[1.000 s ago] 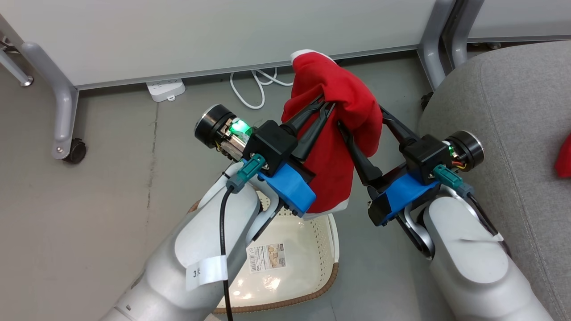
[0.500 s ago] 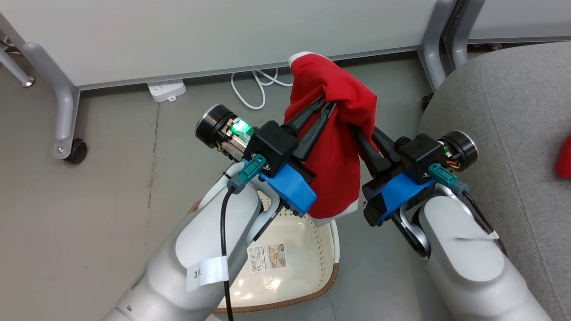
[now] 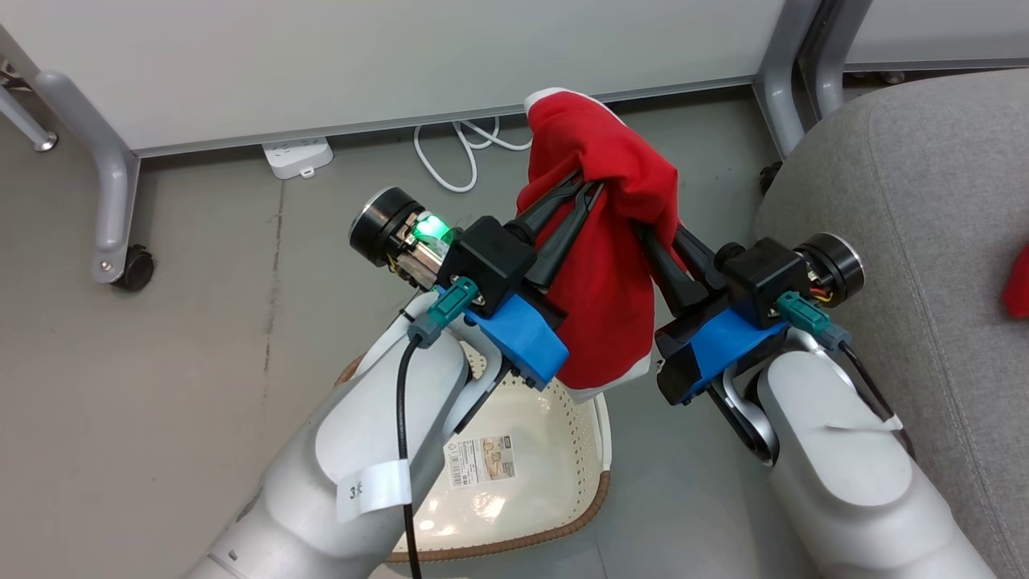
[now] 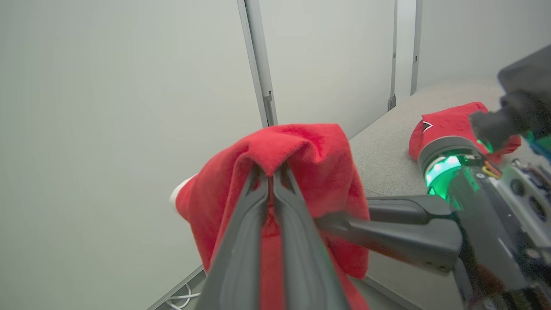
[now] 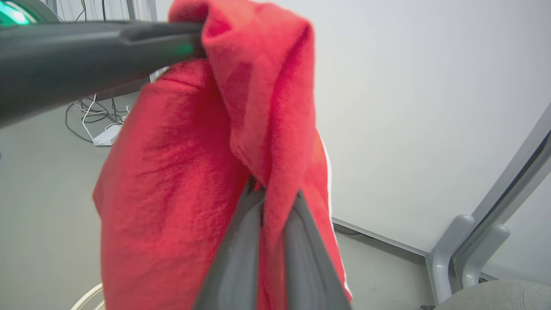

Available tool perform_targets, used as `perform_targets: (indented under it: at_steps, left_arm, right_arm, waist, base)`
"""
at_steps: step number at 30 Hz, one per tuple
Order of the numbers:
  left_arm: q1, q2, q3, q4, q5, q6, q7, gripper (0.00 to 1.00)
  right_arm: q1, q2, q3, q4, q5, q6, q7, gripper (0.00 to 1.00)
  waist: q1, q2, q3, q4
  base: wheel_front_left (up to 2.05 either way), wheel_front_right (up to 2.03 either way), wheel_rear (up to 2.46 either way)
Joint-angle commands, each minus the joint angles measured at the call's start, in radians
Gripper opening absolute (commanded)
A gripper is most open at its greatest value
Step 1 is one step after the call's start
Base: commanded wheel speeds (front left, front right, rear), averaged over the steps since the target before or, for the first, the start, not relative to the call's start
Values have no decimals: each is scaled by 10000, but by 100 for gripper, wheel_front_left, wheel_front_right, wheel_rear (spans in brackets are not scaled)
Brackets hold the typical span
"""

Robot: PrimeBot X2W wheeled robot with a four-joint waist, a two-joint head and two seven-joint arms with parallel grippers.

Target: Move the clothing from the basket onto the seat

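Note:
A plain red piece of clothing (image 3: 603, 273) hangs in the air above the cream basket (image 3: 555, 450), draped over both grippers. My left gripper (image 3: 587, 189) is shut on a fold near its top; the left wrist view shows the tips (image 4: 270, 172) pinching the cloth (image 4: 310, 159). My right gripper (image 3: 647, 229) is shut on the cloth's right side, and in the right wrist view its fingers (image 5: 275, 202) are buried in red fabric (image 5: 172, 172). A second red garment (image 4: 452, 125) lies on the grey seat (image 3: 924, 201) at the right. The basket's bottom carries a barcode sticker.
A white partition runs along the back, its grey leg with a caster (image 3: 129, 269) at the left and grey posts (image 3: 784, 80) beside the seat. A power strip (image 3: 296, 154) and a white cable (image 3: 458, 161) lie on the floor under the partition.
My right gripper's fingers, spread around the cloth a second ago, have shut on it. The left gripper kept its grip on the garment.

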Motion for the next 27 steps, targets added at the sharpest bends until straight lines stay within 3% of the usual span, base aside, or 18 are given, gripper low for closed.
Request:
perform_targets:
  at_steps: [1,2,3,15,27]
  left_arm:
    - [14,0,39,116,-40,-77,-50,9]
    - [-12,-5,30,152,-56,-79,-50,84]
    - [-72,-10,35,141,-17,-80,-50,100]
    - [-121,38,103,157,108,-80,-50,100]
    - [27,263,-6,-19,304,-86,-50,100]
  right_arm:
    - [-150,4,-29,-65,23,1,-34,0]
    - [-155,6,-39,-70,19,1,-34,0]
    - [-167,1,-50,-78,22,1,-34,0]
    - [-239,85,-727,-299,51,1,-35,0]
    - [8,206,-2092,-1095,-76,1,-35,0]
  waist:
    - [0,0,20,-2]
    - [0,0,33,-1]
    - [0,0,49,-1]
    - [0,0,301,-140]
    - [0,0,933,-993]
  base:
    - [0,0,0]
    - [0,0,0]
    - [0,0,0]
    - [0,0,0]
    - [0,0,0]
